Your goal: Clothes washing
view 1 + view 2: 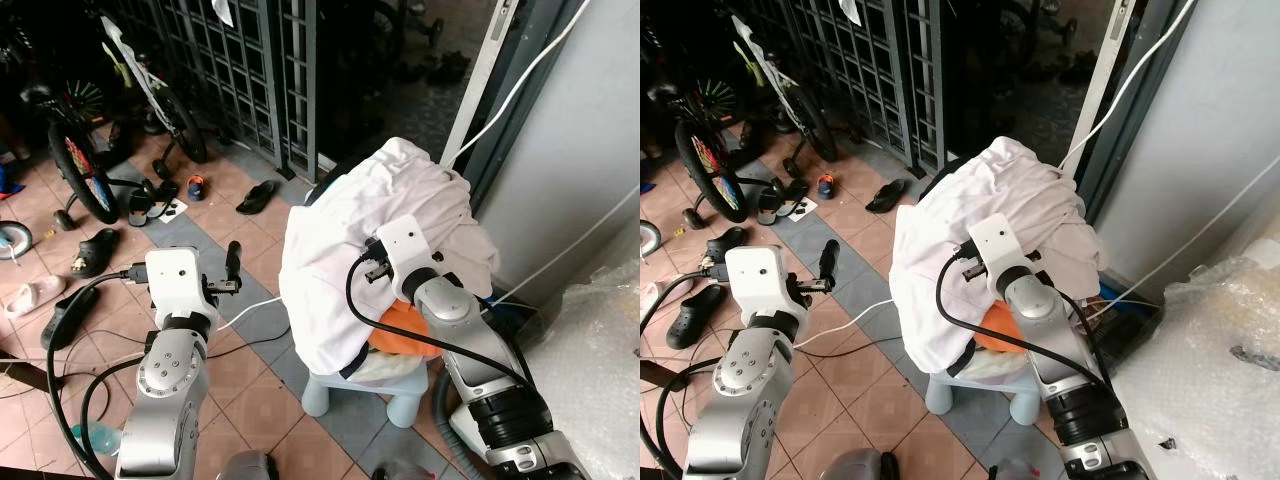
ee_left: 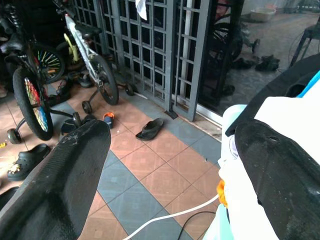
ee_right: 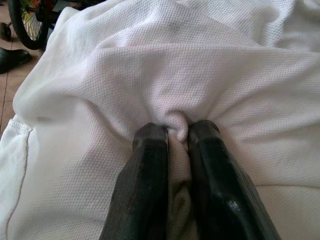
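R gripper [image 3: 176, 131] pinching a fold of white garment [image 1: 350, 215] piled on pale stool [image 1: 322, 392], L gripper [image 2: 170, 165] hanging spread wide nr tiled floor [image 2: 150, 165], gripping nothing

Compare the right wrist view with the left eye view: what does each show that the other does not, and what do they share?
Right wrist view alone: the right gripper with its fingers pinching a fold of the white garment.

Left eye view alone: the left gripper held open over the tiled floor, the small stool under the pile, an orange cloth, and sandals by the metal gate.

Shared: the white garment and a bicycle wheel.
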Tool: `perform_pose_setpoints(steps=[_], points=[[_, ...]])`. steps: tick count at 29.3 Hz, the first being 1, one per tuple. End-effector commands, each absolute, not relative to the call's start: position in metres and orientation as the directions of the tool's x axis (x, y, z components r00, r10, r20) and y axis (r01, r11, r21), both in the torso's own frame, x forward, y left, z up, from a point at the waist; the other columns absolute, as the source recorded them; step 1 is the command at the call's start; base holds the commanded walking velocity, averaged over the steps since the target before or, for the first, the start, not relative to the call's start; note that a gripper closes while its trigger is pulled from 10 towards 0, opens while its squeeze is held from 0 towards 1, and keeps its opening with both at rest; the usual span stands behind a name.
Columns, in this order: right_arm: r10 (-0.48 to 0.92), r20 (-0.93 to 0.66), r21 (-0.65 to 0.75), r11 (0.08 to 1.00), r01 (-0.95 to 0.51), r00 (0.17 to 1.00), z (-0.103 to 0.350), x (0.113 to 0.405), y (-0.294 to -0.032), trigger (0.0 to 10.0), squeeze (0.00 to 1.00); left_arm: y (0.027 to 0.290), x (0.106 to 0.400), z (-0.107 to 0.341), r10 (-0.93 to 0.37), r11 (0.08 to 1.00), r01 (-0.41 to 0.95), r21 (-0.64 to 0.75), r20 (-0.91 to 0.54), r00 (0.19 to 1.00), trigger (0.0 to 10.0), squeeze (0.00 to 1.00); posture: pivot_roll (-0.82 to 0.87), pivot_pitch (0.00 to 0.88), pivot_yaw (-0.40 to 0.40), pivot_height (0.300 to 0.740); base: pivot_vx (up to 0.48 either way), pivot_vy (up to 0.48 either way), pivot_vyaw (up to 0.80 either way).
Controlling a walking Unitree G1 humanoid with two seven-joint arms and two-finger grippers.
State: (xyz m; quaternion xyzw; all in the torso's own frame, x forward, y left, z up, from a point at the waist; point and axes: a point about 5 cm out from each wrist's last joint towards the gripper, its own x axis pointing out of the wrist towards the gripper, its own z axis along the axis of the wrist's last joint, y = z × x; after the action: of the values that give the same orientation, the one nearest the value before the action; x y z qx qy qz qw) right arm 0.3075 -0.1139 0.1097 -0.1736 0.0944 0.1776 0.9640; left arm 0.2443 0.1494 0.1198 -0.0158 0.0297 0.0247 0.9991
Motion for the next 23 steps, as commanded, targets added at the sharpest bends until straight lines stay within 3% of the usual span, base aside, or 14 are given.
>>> perform_pose_setpoints(steps=[1, 9, 14, 18, 23], points=[[0.324, -0.256, -0.277, 0.878, -0.391, 0.911, 0.107, 0.305, -0.113, 0.0, 0.0, 0.15, 0.246, 0.122, 0.058, 0.998, -0.06, -0.022, -0.054, 0.997, 10.0, 0.0, 0.02, 0.083, 0.029, 0.74, 0.0, 0.0, 0.0], [0.362, -0.032, -0.196, 0.912, -0.361, 0.932, 0.142, 0.303, -0.11, 0.0, 0.0, 0.152, 0.246, 0.122, 0.088, 0.996, -0.089, -0.024, -0.047, 0.995, 10.0, 0.0, 0.02, 0.07, 0.012, 0.74, 0.0, 0.0, 0.0], [0.281, 0.037, -0.164, 0.948, -0.271, 0.959, 0.159, 0.288, -0.129, 0.0, 0.0, 0.155, 0.238, 0.116, 0.115, 0.993, -0.116, -0.023, -0.049, 0.992, 10.0, 0.0, 0.01, 0.026, 0.019, 0.74, 0.0, 0.0, 0.0], [0.337, 0.176, -0.161, 0.937, -0.311, 0.925, 0.187, 0.277, -0.123, 0.0, 0.0, 0.159, 0.241, 0.114, 0.121, 0.992, -0.122, -0.009, -0.051, 0.991, 10.0, 0.0, 0.0, 0.005, 0.036, 0.74, 0.0, 0.0, 0.0], [0.298, 0.306, -0.031, 0.952, -0.304, 0.904, 0.23, 0.282, -0.119, 0.0, 0.0, 0.158, 0.252, 0.116, 0.119, 0.993, -0.119, -0.002, -0.04, 0.992, 10.0, 0.0, -0.02, 0.0, 0.067, 0.74, 0.0, 0.0, 0.0]])
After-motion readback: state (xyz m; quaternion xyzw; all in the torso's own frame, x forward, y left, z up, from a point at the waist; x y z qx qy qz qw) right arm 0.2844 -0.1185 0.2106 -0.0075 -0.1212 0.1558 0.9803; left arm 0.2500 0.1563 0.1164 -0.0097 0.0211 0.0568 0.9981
